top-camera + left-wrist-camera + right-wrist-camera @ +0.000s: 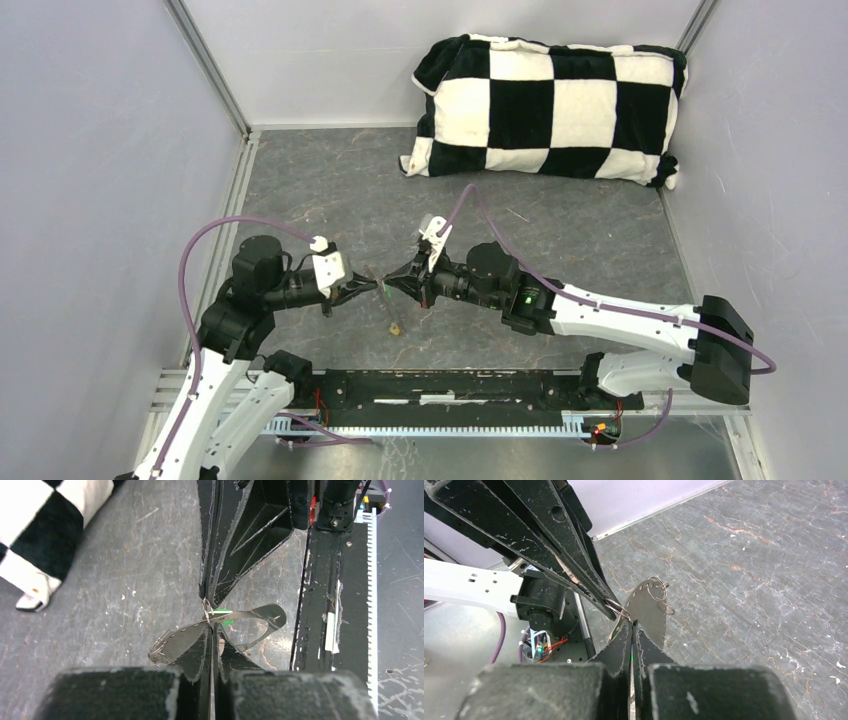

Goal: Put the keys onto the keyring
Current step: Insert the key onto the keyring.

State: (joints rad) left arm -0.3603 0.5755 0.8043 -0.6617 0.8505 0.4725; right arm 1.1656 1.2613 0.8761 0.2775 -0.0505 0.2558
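Slowly ease green key [226, 617], pinched in right tool [390, 282], onto keyring [267, 614] clamped by left tool [372, 288] above the surface's near middle, ring held steady, yellow key [395, 326] lying below.

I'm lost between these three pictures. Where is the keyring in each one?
Top view: keyring at the centre, a thin sliver between left pincer and right pincer.
Left wrist: lower centre, a flat silvery strip running across.
Right wrist: centre, a holed silvery plate above the near pincer.
Shared landmark: the two pincers meeting tip to tip at it, in every view.
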